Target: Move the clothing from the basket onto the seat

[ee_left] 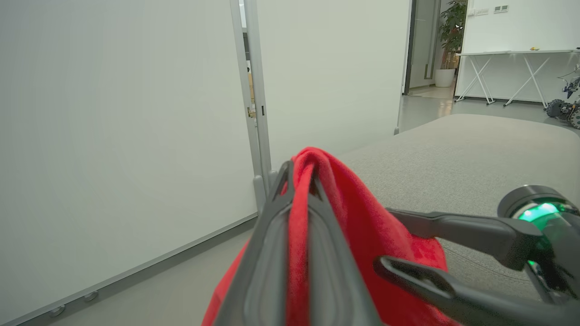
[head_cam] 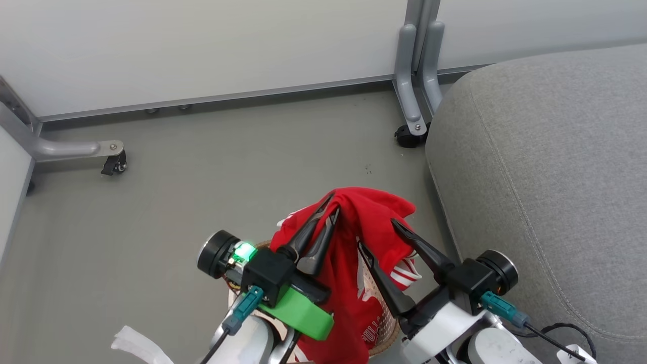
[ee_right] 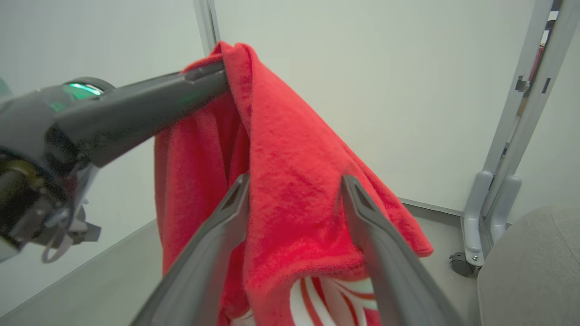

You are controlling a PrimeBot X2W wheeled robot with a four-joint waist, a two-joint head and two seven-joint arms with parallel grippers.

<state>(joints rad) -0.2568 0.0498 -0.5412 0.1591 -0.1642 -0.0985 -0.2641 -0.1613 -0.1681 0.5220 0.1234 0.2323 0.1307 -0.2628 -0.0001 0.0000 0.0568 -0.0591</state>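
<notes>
L fingers (head_cam: 308, 230) clamped on red garment (head_cam: 374, 212) above basket (head_cam: 385, 331), R fingers (head_cam: 419, 247) spread open beside it; seat (head_cam: 546, 177) right, partition (head_cam: 202, 45) behind.

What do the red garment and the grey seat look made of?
The red garment: soft fleece-like or terry cloth, matte; fuzzy nap shows, and it drapes in loose folds. The grey seat: woven upholstery fabric, matte; fine weave texture and stitched seams show, rounded edges suggest padding.

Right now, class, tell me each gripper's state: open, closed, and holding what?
Left gripper: closed on the red garment, pinching its top.
Right gripper: open, holding nothing, fingers spread at the garment.
</notes>
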